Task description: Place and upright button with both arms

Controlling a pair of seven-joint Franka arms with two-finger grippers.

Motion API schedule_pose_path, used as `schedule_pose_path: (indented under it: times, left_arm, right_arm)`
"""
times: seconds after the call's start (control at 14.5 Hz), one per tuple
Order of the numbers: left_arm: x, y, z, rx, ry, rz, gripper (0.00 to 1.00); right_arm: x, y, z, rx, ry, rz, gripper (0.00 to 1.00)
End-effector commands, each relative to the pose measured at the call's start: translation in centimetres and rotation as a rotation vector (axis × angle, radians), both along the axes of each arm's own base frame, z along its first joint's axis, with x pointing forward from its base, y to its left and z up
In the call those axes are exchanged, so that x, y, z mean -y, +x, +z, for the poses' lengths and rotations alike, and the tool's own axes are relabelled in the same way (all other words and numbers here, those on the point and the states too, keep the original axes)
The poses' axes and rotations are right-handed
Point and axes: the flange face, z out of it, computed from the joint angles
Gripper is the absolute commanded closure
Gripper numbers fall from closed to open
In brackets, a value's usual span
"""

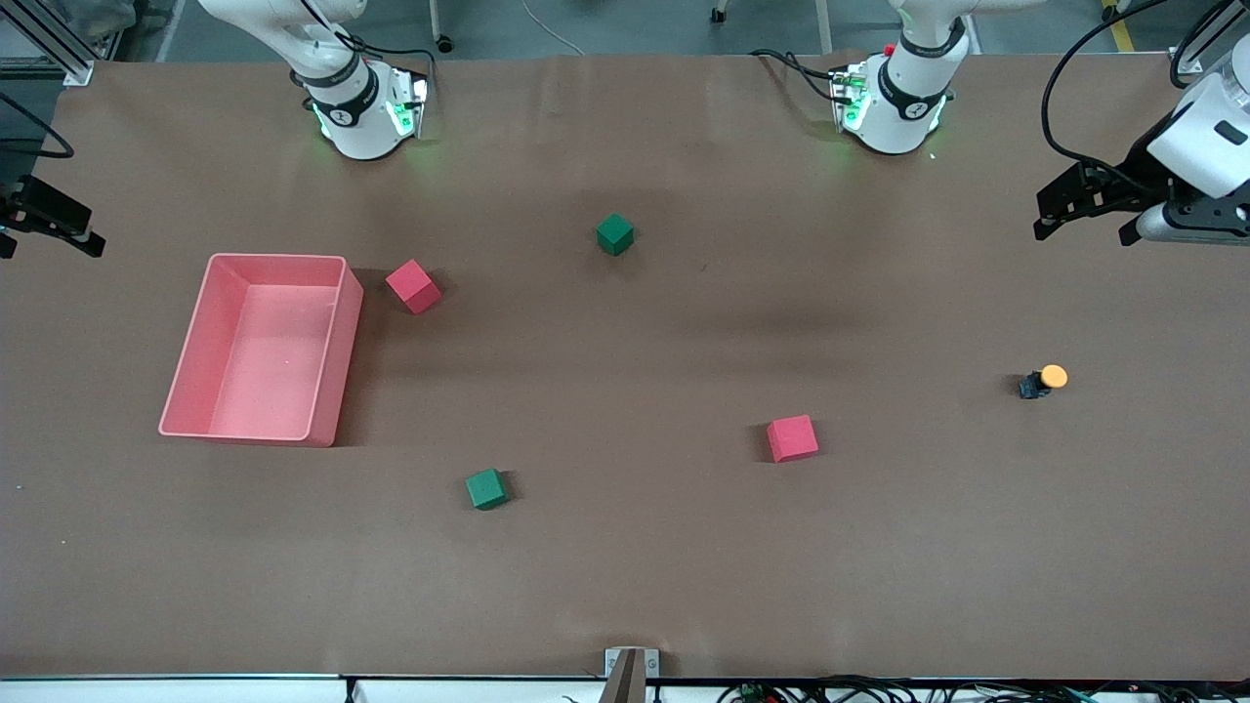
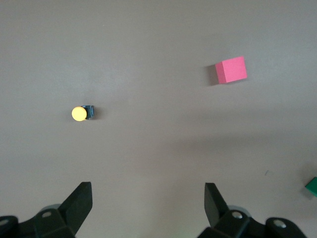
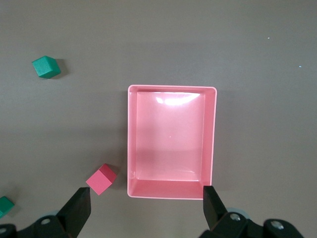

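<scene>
Button [image 1: 1045, 381] lies on the table [image 1: 625, 566] toward the left arm's end, at about three o'clock from the nearer pink cube [image 1: 792, 438] in the front view, and we judge it standing upright. Left gripper [image 2: 148, 203] hovers above it, spread wide and empty; right gripper [image 3: 143, 206] waits likewise over the pink bin [image 3: 210, 144]. We cannot settle the stage. In the front view the right gripper is mostly cut off.

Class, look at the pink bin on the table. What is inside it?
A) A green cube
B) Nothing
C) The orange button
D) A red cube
B: the bin shows only its bare floor, while the button and all cubes lie outside it on the table.
</scene>
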Motion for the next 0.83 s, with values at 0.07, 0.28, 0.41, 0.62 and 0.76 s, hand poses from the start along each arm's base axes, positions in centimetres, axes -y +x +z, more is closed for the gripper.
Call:
schedule_pose_path:
  times: [0.07,0.28,0.41,0.62,0.76]
  left_arm:
    - [0.0,1.6,0.0,0.005,-0.008,-0.003,0.0]
    - [0.2,2.1,-0.4,0.008,-0.007,-0.006,0.0]
    - [0.0,2.1,-0.3,0.011,-0.006,0.009,0.0]
    - [0.0,2.1,0.3,0.043,0.017,0.011,0.0]
    - [0.2,2.0,0.6,0.051,0.022,0.01,0.0]
  right_arm:
    - [0.0,0.1,0.3,0.0,0.009,0.007,0.0]
    - [0.0,0.1,0.3,0.0,0.009,0.007,0.0]
    - [0.0,0.1,0.3,0.0,0.009,0.007,0.0]
    - [-0.1,0.1,0.3,0.0,0.009,0.01,0.0]
    - [-0.2,0.1,0.3,0.0,0.009,0.011,0.0]
